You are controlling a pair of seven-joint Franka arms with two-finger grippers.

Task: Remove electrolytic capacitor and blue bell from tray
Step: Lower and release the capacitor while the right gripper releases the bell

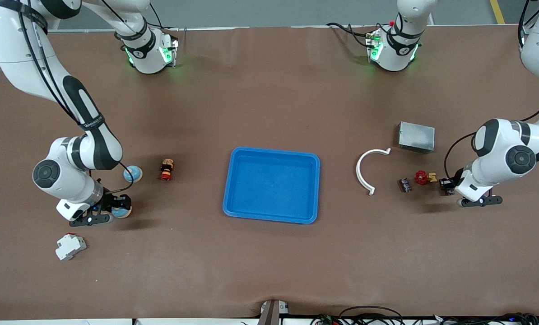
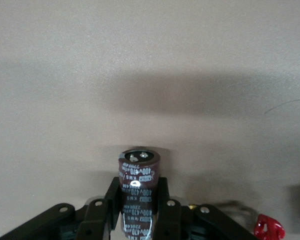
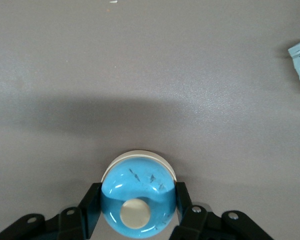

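Observation:
My left gripper is low at the left arm's end of the table, shut on a dark brown capacitor. In the left wrist view the capacitor stands between the black fingers. My right gripper is low at the right arm's end of the table, shut on a blue bell. In the right wrist view the bell, with its cream button, sits between both fingers. The blue tray lies at the table's middle with nothing in it.
A second blue bell and a red-and-yellow button part lie near the right gripper; a white breaker lies nearer the camera. A red valve, small black part, white curved piece and grey box lie near the left gripper.

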